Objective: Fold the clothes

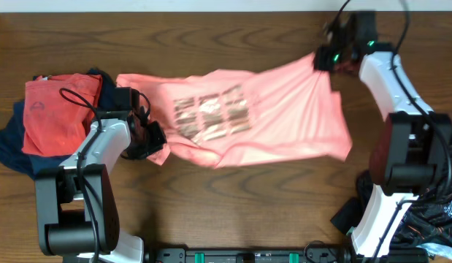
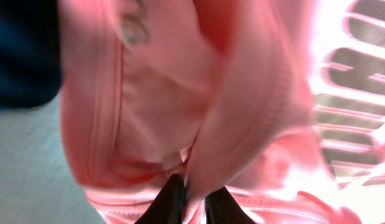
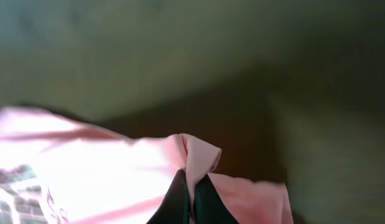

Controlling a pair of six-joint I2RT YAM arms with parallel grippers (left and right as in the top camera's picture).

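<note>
The salmon-pink T-shirt (image 1: 284,109) with brownish-gold lettering lies stretched across the middle of the wooden table, lettering up. My left gripper (image 1: 154,139) is shut on a bunched fold of the shirt at its left front edge; in the left wrist view the black fingers (image 2: 193,202) pinch pink cloth (image 2: 242,112). My right gripper (image 1: 324,58) is shut on the shirt's far right corner, lifted off the table; in the right wrist view the fingers (image 3: 191,198) clamp a folded tip of cloth (image 3: 198,152).
A darker red-orange shirt (image 1: 58,109) with a round logo lies on a dark blue garment (image 1: 10,142) at the far left. A black patterned garment (image 1: 437,219) and cables sit at the right front. Bare wooden table (image 1: 247,212) lies in front.
</note>
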